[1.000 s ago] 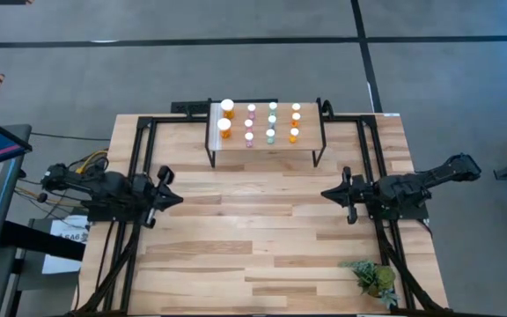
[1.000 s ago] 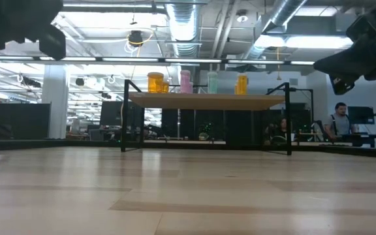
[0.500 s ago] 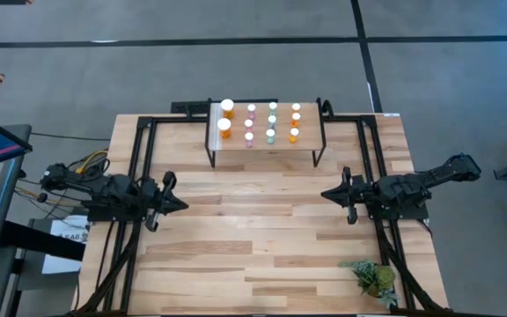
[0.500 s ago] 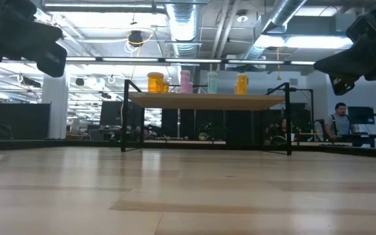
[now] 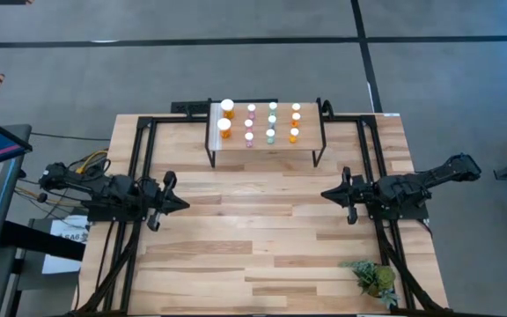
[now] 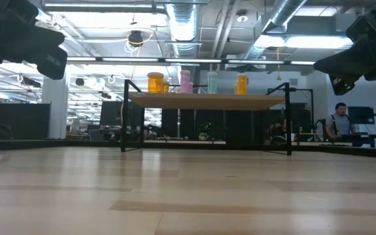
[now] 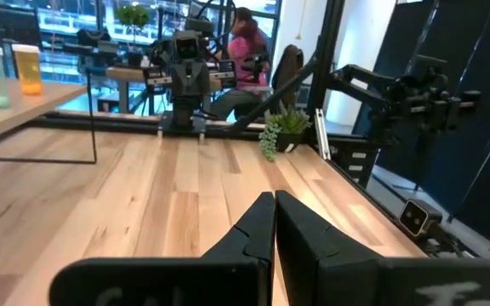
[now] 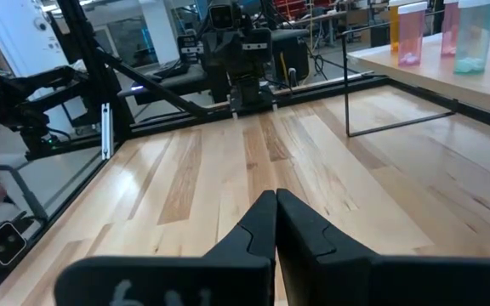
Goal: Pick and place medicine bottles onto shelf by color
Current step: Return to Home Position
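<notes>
Lowered slightly, dark left gripper [image 5: 181, 204] pressed together and empty like the right gripper [image 5: 325, 194] opposite, all white-capped orange, pink and teal medicine bottles [image 5: 272, 121] sorted by colour on the small light-wood shelf [image 5: 262, 151], seemingly nothing left to place.

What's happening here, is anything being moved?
Nothing is being handled right now. The medicine bottles stand on the shelf in columns by color: wide orange, pink, teal, small orange. The left tool and the right tool are both shut and empty, hovering over the table on either side, short of the shelf.
</notes>
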Available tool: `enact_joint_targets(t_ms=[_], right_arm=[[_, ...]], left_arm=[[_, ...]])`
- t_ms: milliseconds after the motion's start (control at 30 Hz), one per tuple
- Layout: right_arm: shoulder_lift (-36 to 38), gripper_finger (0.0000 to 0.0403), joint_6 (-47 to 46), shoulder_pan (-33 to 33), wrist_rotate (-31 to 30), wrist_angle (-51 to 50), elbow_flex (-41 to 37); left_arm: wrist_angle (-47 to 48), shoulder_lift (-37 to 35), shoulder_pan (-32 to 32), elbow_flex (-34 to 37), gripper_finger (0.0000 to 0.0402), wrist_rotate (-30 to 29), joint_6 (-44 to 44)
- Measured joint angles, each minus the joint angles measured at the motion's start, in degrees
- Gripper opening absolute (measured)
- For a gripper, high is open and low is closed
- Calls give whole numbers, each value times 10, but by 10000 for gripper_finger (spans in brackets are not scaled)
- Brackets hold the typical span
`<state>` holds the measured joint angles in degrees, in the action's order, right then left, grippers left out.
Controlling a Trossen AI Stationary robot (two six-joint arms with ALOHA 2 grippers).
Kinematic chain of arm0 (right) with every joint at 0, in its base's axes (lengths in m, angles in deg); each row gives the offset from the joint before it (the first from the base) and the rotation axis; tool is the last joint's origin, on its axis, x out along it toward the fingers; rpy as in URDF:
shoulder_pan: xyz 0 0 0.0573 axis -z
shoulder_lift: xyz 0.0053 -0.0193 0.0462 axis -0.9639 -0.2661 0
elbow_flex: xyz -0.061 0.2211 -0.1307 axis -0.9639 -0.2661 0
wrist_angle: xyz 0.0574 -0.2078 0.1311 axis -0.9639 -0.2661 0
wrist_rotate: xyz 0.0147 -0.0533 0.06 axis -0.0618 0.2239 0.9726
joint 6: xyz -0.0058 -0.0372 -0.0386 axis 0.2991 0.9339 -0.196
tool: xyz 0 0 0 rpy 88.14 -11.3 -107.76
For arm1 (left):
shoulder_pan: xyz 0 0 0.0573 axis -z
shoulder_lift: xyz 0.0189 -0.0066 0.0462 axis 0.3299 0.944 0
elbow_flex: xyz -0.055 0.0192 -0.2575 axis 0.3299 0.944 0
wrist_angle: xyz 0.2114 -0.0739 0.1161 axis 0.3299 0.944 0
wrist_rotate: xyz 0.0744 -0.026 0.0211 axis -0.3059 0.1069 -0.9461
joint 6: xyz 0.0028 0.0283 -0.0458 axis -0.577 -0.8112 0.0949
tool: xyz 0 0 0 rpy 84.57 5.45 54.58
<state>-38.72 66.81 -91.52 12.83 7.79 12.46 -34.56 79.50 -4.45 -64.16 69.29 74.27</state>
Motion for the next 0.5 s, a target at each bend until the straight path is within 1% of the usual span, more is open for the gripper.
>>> enact_joint_targets(t_ms=[500], right_arm=[[0,29,0,0,0,0,0]], left_arm=[[0,0,0,0,0,0,1]])
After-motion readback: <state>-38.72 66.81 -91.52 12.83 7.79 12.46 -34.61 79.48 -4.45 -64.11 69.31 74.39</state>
